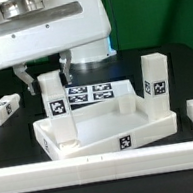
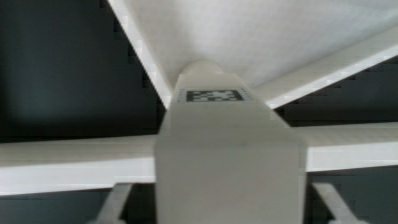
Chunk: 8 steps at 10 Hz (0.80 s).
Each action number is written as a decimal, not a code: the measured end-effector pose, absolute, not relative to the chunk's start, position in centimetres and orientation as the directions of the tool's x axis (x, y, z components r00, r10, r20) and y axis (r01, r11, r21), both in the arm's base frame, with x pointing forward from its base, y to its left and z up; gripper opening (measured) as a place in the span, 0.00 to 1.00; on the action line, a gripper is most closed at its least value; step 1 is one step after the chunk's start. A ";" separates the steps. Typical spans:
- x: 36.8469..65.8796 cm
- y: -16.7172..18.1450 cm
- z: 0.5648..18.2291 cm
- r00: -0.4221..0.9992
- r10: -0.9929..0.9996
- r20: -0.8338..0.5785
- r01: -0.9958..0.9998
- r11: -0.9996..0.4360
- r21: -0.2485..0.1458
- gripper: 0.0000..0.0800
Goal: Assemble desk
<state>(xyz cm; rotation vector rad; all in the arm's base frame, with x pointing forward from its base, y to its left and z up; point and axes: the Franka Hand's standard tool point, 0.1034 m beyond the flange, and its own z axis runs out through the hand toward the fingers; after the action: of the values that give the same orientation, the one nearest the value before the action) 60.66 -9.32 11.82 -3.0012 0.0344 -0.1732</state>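
In the exterior view my tool (image 1: 46, 72) is partly closed, fingers gripping the upright square-section white plastic leg (image 1: 53, 103) standing in a corner of the flat rimmed white plastic desk slab (image 1: 100, 132) on the dark counter (image 1: 12, 148); I judge the kit light, stiff and slippery-smooth, so I pinch the leg's flat opposite faces near its top. In the wrist view that leg (image 2: 217, 150) fills the middle, its black-and-white tag (image 2: 215, 96) the only marking, with no readable writing.
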 end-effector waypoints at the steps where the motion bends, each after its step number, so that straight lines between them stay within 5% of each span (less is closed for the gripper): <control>1: 60.7 -9.3 11.8 0.993 -0.031 0.113 -0.016 -0.991 -0.136 0.36; 8: 61.5 -8.2 11.8 0.980 -0.163 0.115 -0.145 -0.978 -0.147 0.36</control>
<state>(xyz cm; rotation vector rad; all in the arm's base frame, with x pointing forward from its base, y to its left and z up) 61.55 -8.25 11.83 -2.9878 0.2339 -0.1913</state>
